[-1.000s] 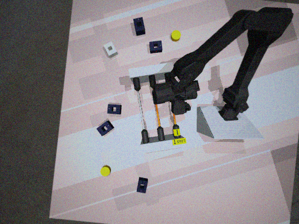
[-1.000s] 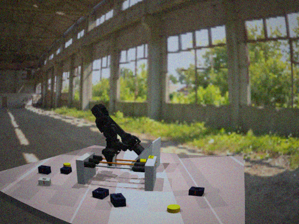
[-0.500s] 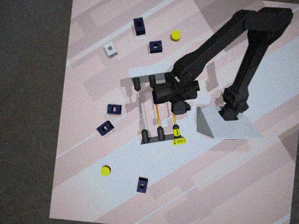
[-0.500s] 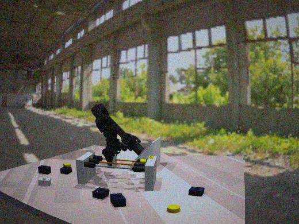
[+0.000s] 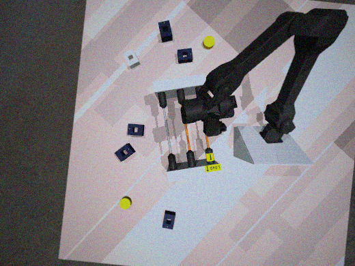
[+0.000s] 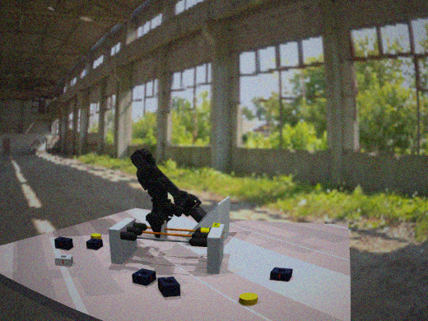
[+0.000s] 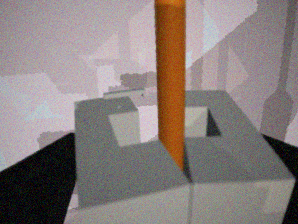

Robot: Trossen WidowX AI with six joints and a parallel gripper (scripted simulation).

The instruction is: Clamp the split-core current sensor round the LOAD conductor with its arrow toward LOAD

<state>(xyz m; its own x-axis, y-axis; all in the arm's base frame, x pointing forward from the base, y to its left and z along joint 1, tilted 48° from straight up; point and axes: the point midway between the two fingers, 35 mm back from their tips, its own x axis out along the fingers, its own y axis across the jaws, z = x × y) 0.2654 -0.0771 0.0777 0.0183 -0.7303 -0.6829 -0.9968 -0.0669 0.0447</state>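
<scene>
The grey split-core sensor (image 7: 125, 165) fills the wrist view; its two halves meet only at the near side, with a gap at the far side, and sit round an orange conductor (image 7: 170, 75) that runs through its window. My gripper (image 5: 212, 129) (image 7: 154, 137) is shut on the sensor, with the dark fingers at both sides. In the top view the gripper sits over the rightmost orange conductor (image 5: 207, 141), the one with the yellow arrow sleeve (image 5: 209, 157) and the yellow LOAD label (image 5: 213, 168). The sensor itself is hidden under the gripper there. I cannot see the arrow on the sensor.
A second orange conductor (image 5: 187, 138) and a grey one (image 5: 167, 129) run parallel to the left, between two grey end walls (image 6: 121, 247) (image 6: 216, 251). Dark blue blocks (image 5: 136, 129) (image 5: 168, 219), a white block (image 5: 132, 59) and yellow discs (image 5: 125, 203) (image 5: 208, 41) lie around. The arm stands on a grey wedge (image 5: 246, 146).
</scene>
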